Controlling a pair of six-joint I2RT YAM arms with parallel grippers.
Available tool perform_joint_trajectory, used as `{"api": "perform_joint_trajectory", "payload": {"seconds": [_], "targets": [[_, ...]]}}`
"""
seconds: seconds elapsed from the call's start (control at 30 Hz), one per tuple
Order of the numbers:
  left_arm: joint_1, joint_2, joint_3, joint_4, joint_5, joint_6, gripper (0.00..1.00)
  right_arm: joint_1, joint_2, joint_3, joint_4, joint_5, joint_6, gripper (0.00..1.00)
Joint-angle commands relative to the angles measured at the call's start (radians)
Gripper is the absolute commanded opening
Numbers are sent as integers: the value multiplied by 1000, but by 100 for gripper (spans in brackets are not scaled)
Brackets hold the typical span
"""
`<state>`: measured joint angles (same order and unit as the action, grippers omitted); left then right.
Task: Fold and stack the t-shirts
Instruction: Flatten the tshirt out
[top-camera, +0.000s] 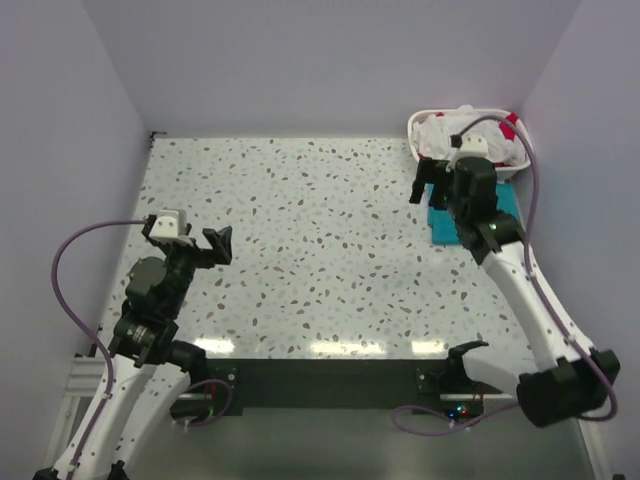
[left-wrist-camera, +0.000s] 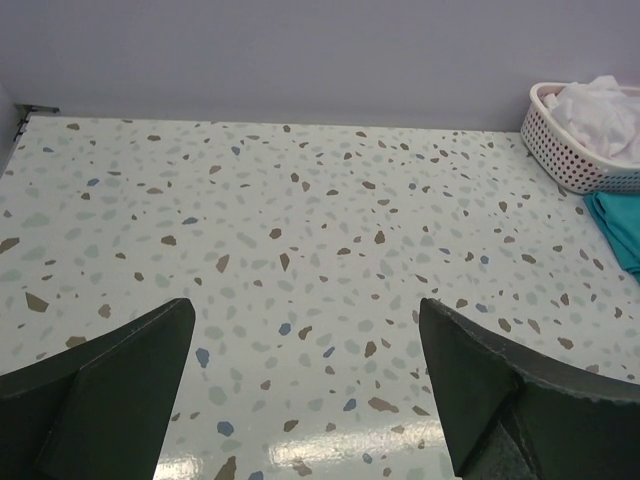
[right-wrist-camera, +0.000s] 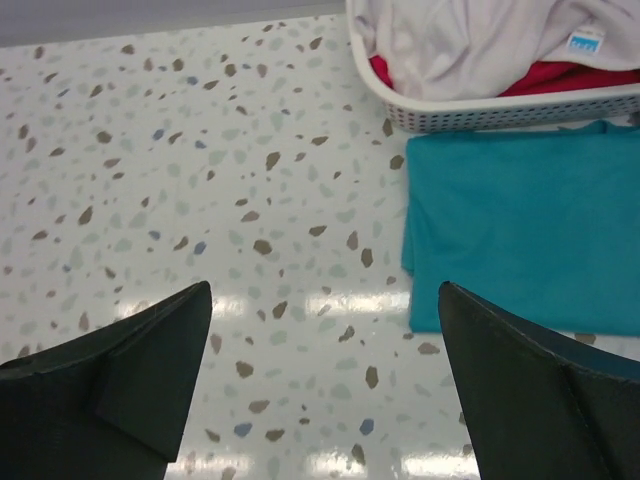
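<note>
The teal t-shirt (right-wrist-camera: 530, 240) lies flat on the tabletop (top-camera: 330, 250), touching the front of the white basket (right-wrist-camera: 500, 112). A white t-shirt (right-wrist-camera: 470, 40) and a red t-shirt (right-wrist-camera: 560, 78) sit in the basket. The right arm (top-camera: 520, 280) is much nearer. Its jaws are spread wide and hold nothing, and the shirts lie ahead to their right. The left arm (top-camera: 150, 290) is far away, and its jaws are spread and bare too.

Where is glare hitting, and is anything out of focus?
Top external: light strips glare along the near edge of the table. Left wrist: glare patch at bottom centre, fingers dark and soft. Right wrist: glare bands beside the teal t-shirt, itself sharp.
</note>
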<state>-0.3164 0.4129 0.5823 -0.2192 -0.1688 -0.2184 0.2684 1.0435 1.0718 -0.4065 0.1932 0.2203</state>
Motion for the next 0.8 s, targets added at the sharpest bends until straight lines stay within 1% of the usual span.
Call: {"api": "perform_joint_trajectory", "payload": {"seconds": [0.0,0.03,0.07,0.1,0.13,0.2,0.23,0.27,0.33,0.37,0.43,0.47,0.53,0.63,0.67,0.77], "targets": [[-3,-14,2,24,-6,-18,100,-12,177,170,98,256,18,99],[-3,-16,4,21,-11,-16,100,-33,273,200,109,281,16,99],[-3,-19,2,20,-14,-16,100,-50,314,250,136,301,16,99],[-3,-22,4,20,-15,-16,100,-66,363,273,150,299,14,99],[-3,-20,4,20,-18,-16,100,-93,447,298,164,293,14,99],[-3,-17,4,21,-18,-15,100,-115,545,399,167,285,14,99],[-3,-16,2,21,-18,-13,100,-133,635,436,167,282,14,99],[-3,-11,4,23,-17,-10,100,-142,676,501,170,275,14,99],[-3,-6,5,23,-14,-9,100,-173,755,559,179,269,28,98],[-3,1,5,24,-15,-9,100,-185,826,612,186,269,39,97],[-3,13,8,23,-15,-4,100,-221,900,687,193,255,71,95],[-3,18,8,24,-14,1,100,-233,965,712,196,253,82,94],[0,36,10,24,-12,4,100,-254,1018,772,198,265,103,93],[10,53,11,26,-5,5,100,-265,1096,818,222,269,110,92],[13,61,10,29,3,7,100,-294,1124,829,230,267,113,92],[23,76,10,32,9,7,100,-308,1162,867,238,247,105,91]]}}
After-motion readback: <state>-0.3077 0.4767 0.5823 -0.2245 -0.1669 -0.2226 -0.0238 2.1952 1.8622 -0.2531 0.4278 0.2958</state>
